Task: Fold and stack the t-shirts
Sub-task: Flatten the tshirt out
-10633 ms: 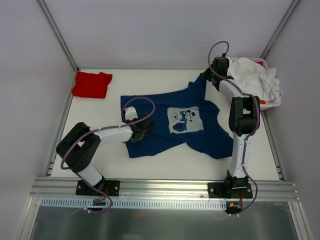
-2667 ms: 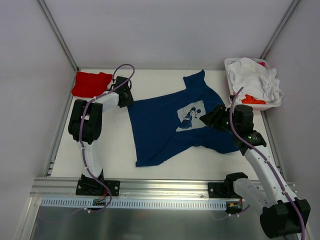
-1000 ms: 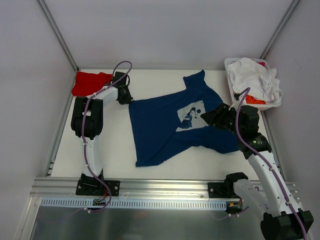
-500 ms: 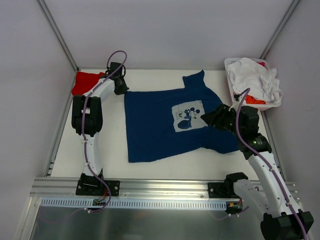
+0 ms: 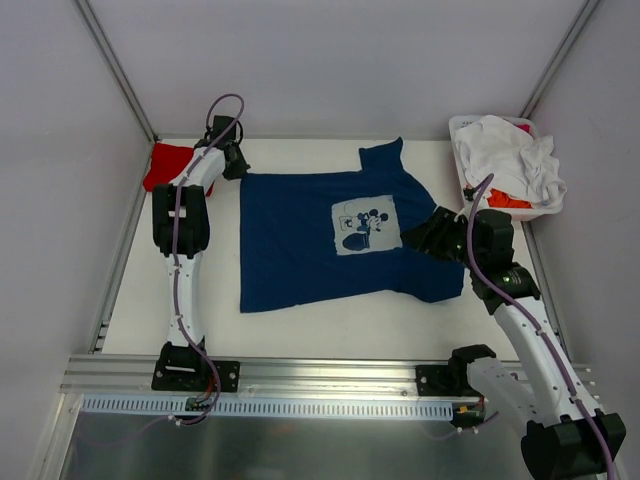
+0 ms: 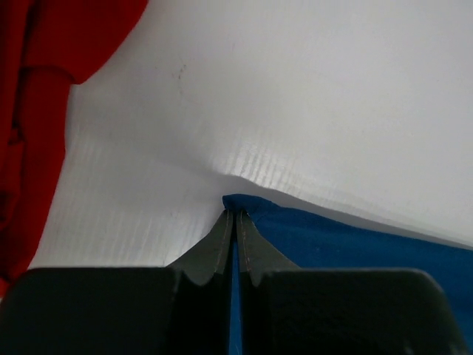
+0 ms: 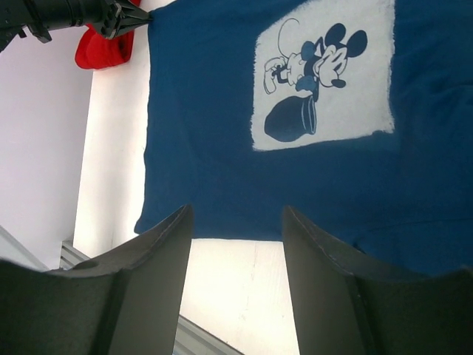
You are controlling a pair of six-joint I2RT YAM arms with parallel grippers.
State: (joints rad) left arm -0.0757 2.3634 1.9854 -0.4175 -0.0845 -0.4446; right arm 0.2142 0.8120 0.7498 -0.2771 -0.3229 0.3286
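On the navy t-shirt (image 5: 290,250) sits a cartoon-mouse print (image 5: 366,224).

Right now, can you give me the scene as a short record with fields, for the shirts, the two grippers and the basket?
blue t-shirt: spread out on the table, print facing up
left gripper: shut on the far left corner of the blue t-shirt
right gripper: open, over the shirt's right side, holding nothing
red t-shirt: at the table's far left corner, partly behind the left arm
basket: far right, holding white cloth and orange cloth
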